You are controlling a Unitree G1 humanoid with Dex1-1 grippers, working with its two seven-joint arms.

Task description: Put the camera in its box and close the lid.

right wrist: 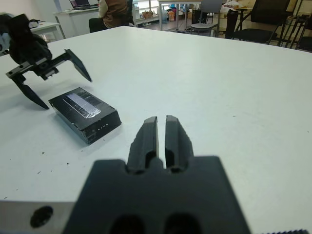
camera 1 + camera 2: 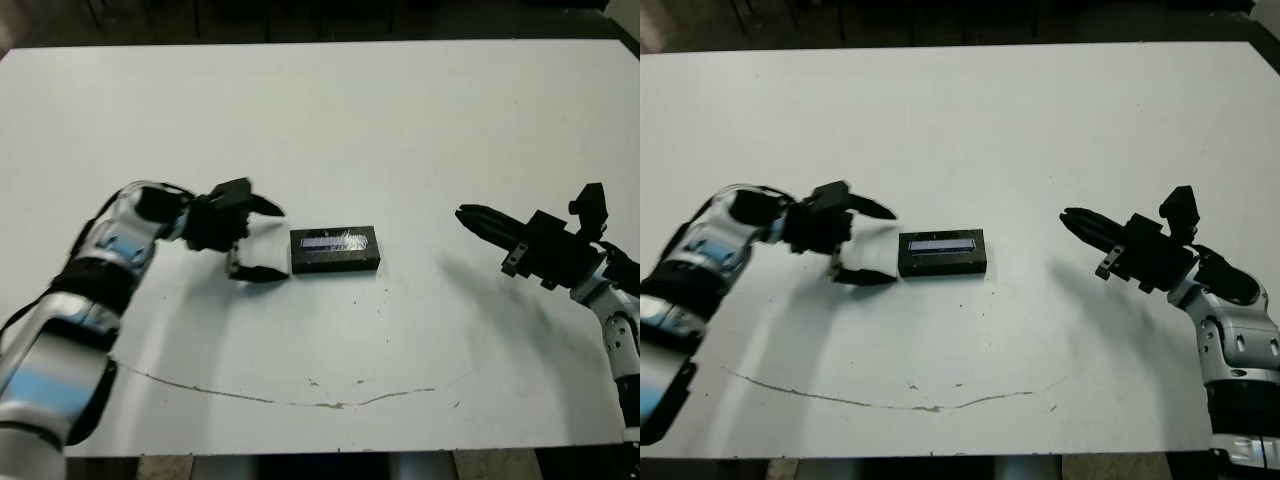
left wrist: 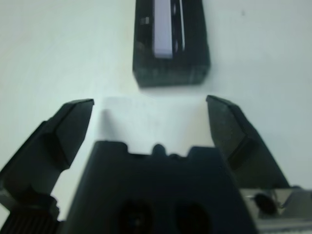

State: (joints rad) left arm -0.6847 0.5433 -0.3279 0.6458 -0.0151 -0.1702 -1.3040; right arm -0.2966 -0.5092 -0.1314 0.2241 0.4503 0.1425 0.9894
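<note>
The flat black rectangular lid [image 2: 335, 249], with a long silvery-white strip along its top face, lies near the middle of the white table [image 2: 330, 120]. It appears to sit squarely on the shallow black box, forming one closed block. The box tray cannot be distinguished from the lid, and the slim black bar-shaped camera is not visible, presumably enclosed.

The left gripper [image 2: 264, 240] rests just beside one short end of the block. Its two black fingers are spread wide, both low by the table, and they grasp nothing. The left wrist view shows the block centred beyond the gap and apart from both fingers. This placement suits a release with clearance.

The right gripper [image 2: 1072, 217] hangs well apart on the opposite side. Its fingers are pressed together and empty, pointing toward the block. This position keeps the work area unobstructed.

Judged from this layout, the task appears essentially complete.
</note>
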